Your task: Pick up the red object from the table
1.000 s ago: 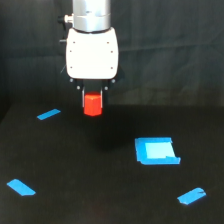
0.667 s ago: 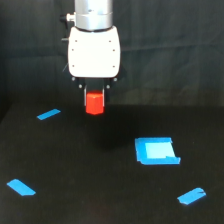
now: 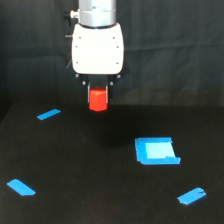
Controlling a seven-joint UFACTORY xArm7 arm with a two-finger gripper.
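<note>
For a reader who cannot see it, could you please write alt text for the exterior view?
A white robot gripper holds the red object between its fingers, lifted above the black table. Blue tape strips and a blue square patch lie scattered on the table.

I work in a lab test cell: black curtain (image 3: 190, 50) behind, matte black table (image 3: 90, 170) marked with blue tape strips (image 3: 48, 114).

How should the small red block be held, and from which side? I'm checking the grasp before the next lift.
Grip the small matte red block across its upper sides, coming straight down from above. It is short, upright and narrower than the white arm's pincer, which is shut on its top this way, with the block off the black table.
</note>
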